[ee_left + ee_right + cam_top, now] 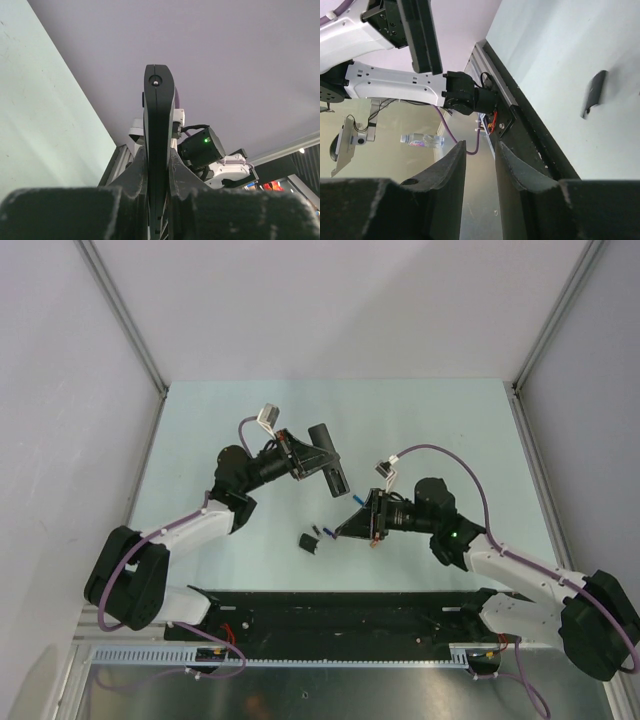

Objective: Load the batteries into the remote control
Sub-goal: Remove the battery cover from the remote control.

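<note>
My left gripper [308,462] is shut on the black remote control [330,460] and holds it above the table, tilted. In the left wrist view the remote [158,115] stands edge-on between the fingers of the gripper [158,156]. My right gripper [347,528] is over the table just right of the small black back panel [310,542]. A dark bluish battery [328,533] lies between them. In the right wrist view the gripper [480,150] is open and empty. The panel [594,93] lies on the table, and the held remote [422,35] shows at upper left.
The pale green table [400,420] is walled by grey panels at the back and sides. A black base rail [340,612] runs along the near edge. A purple cable [450,455] loops above the right arm.
</note>
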